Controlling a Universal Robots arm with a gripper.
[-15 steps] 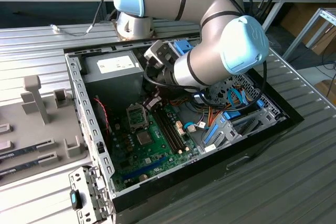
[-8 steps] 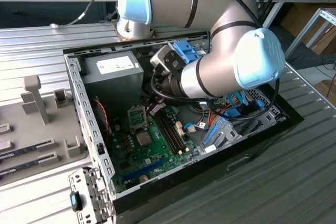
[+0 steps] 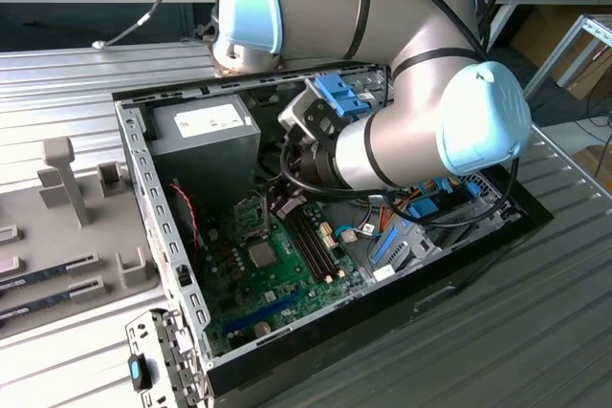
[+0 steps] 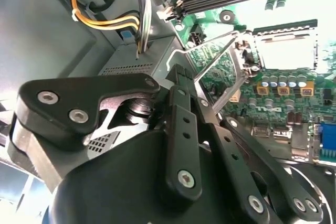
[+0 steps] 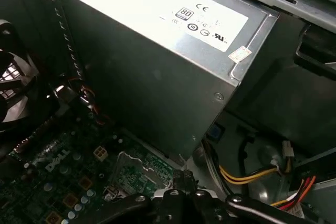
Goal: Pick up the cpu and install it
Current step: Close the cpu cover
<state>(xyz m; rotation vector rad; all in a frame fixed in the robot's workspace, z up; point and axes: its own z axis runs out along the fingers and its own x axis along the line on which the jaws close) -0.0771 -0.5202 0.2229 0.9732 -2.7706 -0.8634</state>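
Found end effector inside the computer case, fingers drawn together with nothing seen between them, poised above the motherboard beside the power supply. Noted retention frame raised. Located cpu as pale square within the open socket; could not confirm seating through glare.

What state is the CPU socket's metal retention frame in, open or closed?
Open. In the second wrist view the silver metal retention frame stands swung up beside the black-rimmed square socket, whose bed lies uncovered. Whether a chip sits in it: cannot tell.
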